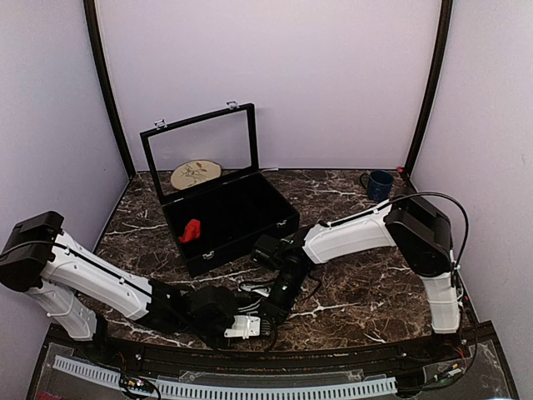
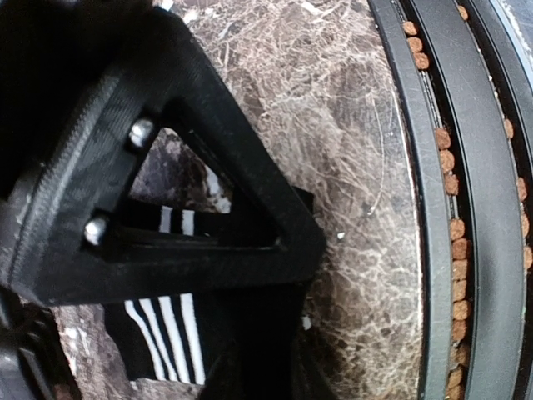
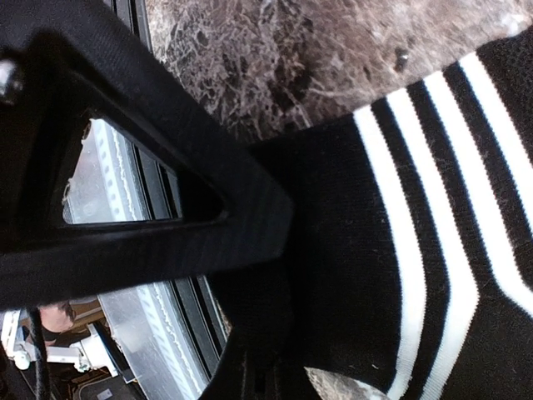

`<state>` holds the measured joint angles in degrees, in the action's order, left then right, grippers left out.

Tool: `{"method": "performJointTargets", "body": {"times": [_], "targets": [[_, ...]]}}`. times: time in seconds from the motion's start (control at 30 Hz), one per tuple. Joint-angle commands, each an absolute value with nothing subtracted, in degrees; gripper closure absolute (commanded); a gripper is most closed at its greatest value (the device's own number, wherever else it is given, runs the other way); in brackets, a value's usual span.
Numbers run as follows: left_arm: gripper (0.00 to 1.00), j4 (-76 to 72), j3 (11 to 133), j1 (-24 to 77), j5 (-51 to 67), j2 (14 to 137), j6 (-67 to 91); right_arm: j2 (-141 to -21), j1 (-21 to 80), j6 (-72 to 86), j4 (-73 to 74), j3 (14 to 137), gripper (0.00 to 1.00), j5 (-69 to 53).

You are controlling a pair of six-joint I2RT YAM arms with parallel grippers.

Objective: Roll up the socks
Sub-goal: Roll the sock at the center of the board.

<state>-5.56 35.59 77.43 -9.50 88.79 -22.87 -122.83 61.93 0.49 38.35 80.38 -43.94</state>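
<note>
The black ankle sock (image 3: 400, 250) with white stripes lies on the marble table near its front edge, and its striped cuff (image 2: 166, 329) also shows in the left wrist view. From above only a bit of the sock (image 1: 246, 327) shows between the two grippers. My left gripper (image 2: 283, 325) has its jaws close together with black sock fabric between them. My right gripper (image 3: 275, 283) is shut on the sock's edge. The two meet at the sock, the left gripper (image 1: 236, 320) beside the right gripper (image 1: 271, 313). A red thing (image 1: 191, 231), seemingly the red sock, lies in the black case.
The black case (image 1: 250, 237) stands open at the middle left, its glass lid (image 1: 200, 154) upright. A round pale disc (image 1: 196, 173) lies behind it. A blue mug (image 1: 379, 185) sits at the back right. The table's black front rail (image 2: 466, 208) runs close by the sock.
</note>
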Motion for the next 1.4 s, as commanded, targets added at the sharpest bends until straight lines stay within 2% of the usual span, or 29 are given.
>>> {"method": "performJointTargets", "body": {"times": [0.0, 0.1, 0.27, 0.43, 0.83, 1.27, 1.37], "targets": [[0.83, -2.02, 36.94, 77.7, -7.24, 89.24, -23.09, -124.99, 61.3, -0.01, 40.17, 81.01, 1.0, -41.45], [0.86, 0.0, 37.62, 77.69, -5.18, 89.46, -22.48, -124.66, 61.1, 0.08, 40.06, 81.04, 1.0, -41.18], [0.92, 2.46, 39.44, 76.95, -1.73, 90.09, -21.54, -123.38, 60.72, 0.53, 39.31, 80.38, 0.81, -41.02], [0.92, 5.41, 42.29, 74.45, 0.66, 91.39, -20.01, -122.06, 60.39, 0.89, 38.51, 79.07, 0.72, -40.52], [0.91, 7.65, 46.91, 66.23, 9.11, 93.74, -16.7, -113.64, 58.25, 5.81, 30.55, 68.63, 0.64, -39.49], [0.91, 11.77, 51.66, 63.23, 19.02, 99.96, -16.4, -107.39, 55.5, 11.01, 23.5, 60.57, 0.58, -35.18], [0.91, 11.19, 50.89, 62.95, 19.76, 100.04, -15.45, -106.38, 54.72, 12.29, 21.5, 59.3, 0.52, -35.19]]}}
